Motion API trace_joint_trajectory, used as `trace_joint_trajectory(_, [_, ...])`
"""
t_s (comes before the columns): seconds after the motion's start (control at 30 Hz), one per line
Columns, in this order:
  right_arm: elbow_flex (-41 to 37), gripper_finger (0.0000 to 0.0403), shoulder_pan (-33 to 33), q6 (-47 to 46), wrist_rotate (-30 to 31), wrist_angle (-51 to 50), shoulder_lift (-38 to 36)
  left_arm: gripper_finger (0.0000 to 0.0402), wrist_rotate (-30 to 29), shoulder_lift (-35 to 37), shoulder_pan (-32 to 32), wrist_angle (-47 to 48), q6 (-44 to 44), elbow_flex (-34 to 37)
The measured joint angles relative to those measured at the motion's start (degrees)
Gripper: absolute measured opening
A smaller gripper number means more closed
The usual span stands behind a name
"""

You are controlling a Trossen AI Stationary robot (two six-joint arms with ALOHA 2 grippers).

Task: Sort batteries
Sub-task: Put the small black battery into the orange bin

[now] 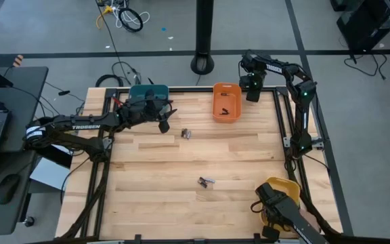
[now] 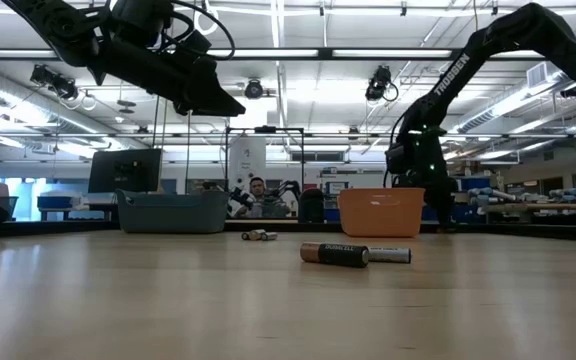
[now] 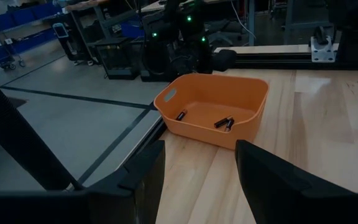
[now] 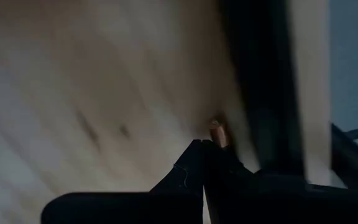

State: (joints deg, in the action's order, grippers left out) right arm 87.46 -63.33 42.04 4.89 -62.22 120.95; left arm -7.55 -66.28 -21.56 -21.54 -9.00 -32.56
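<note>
Two batteries point(image 1: 186, 134) lie on their sides mid-table, and two more point(image 1: 206, 181) lie nearer the near edge; the low view shows that near pair as a dark battery point(image 2: 334, 254) and a silvery one point(image 2: 388, 255). Three batteries point(image 3: 222, 123) rest in the orange bin point(image 1: 227, 112) at the far edge. My left gripper point(image 3: 199, 149) is open and empty, raised by the teal bin point(image 1: 138, 93) and facing the orange bin point(image 3: 191, 130). My right gripper point(image 1: 252, 93) hovers just right of the orange bin, shut and empty. My right gripper has a small battery just past its two fingertips point(image 4: 194, 155). Only the battery's copper-coloured end point(image 4: 217, 129) sticks out past them; the fingers hide the remainder. It lies on the table.
A yellow bin point(image 1: 284, 186) sits at the table's near right corner, with a dark mount point(image 1: 276, 207) over it. Metal frame rails point(image 1: 281, 129) run along the table's edges. A person point(image 2: 258, 190) stands far behind the table. Bare wood lies between the battery pairs.
</note>
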Motion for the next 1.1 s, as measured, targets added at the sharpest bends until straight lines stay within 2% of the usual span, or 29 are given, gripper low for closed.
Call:
trace_joint_trajectory(0.4, [4.28, 0.0020, 0.41, -0.32, -0.26, -4.18, -0.74, 0.0202, 0.00, 0.00, 0.00, -0.03, -1.27, 0.00])
trace_joint_trajectory(0.6, [2.05, 0.0062, 1.11, 4.07, -1.05, -4.45, -0.74, 0.0202, 0.00, 0.00, 0.00, 0.00, -1.42, 0.00])
trace_joint_trajectory(0.83, [0.32, 0.0120, 1.71, 5.45, 2.88, -0.38, -0.74, 0.0202, 0.00, 0.00, -0.02, 0.00, -1.49, 0.00])
trace_joint_trajectory(1.1, [0.30, 0.0128, 1.60, 6.55, 2.65, 1.58, -0.74, 0.0202, 0.00, 0.00, -0.02, 0.00, -1.49, 0.00])
